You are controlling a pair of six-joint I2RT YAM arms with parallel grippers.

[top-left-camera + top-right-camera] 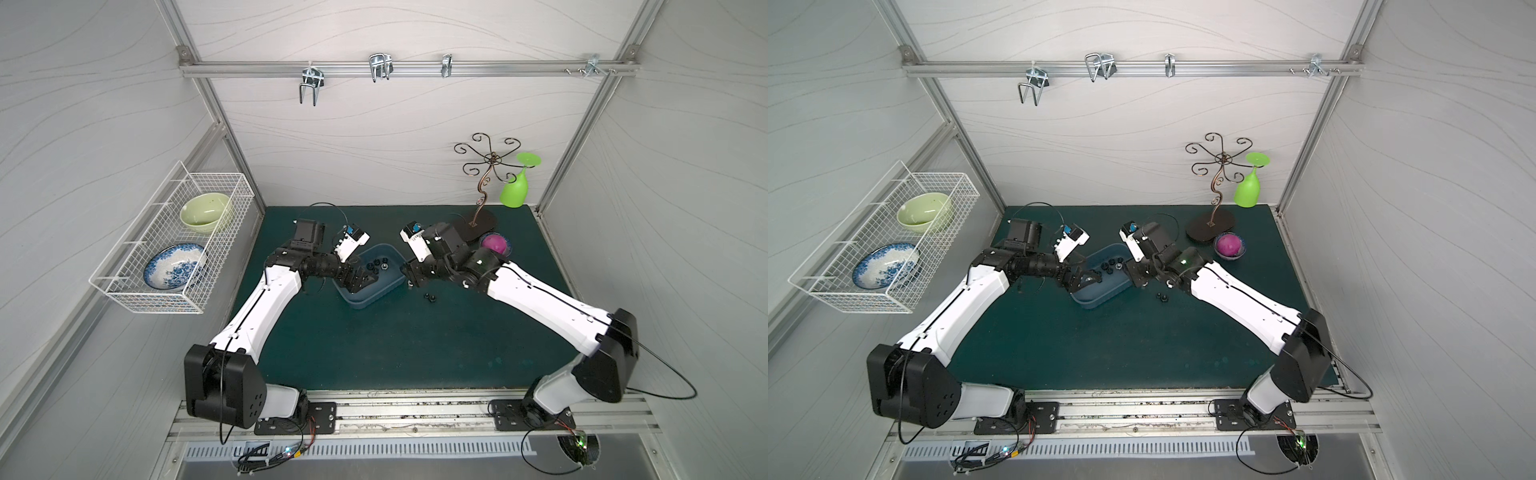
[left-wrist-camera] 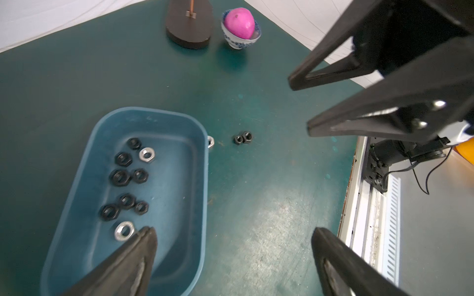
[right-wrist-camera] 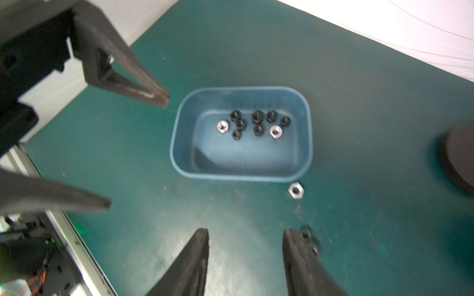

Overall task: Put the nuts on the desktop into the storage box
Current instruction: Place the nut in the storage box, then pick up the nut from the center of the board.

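Note:
The blue-grey storage box (image 1: 374,297) (image 2: 204,179) (image 3: 177,143) sits mid-desktop (image 1: 395,345). Several nuts (image 2: 125,176) (image 3: 257,123) lie in it, mostly black and two silver. On the desktop a silver nut (image 2: 210,141) (image 3: 296,190) lies against the box's wall. Two black nuts (image 1: 430,296) (image 1: 1162,296) (image 2: 243,138) lie together a little further out. My left gripper (image 2: 233,230) (image 1: 360,279) is wide open and holds nothing, one finger over the box and one over the mat. My right gripper (image 3: 246,232) (image 1: 409,276) is open and holds nothing; the black pair (image 3: 305,233) sits just outside one finger.
A small bowl with a magenta ball (image 1: 494,243) and a dark stand base (image 1: 476,226) stand behind the right arm. A green glass (image 1: 515,191) hangs from the stand. A white wire basket (image 1: 174,237) with two bowls is on the left wall.

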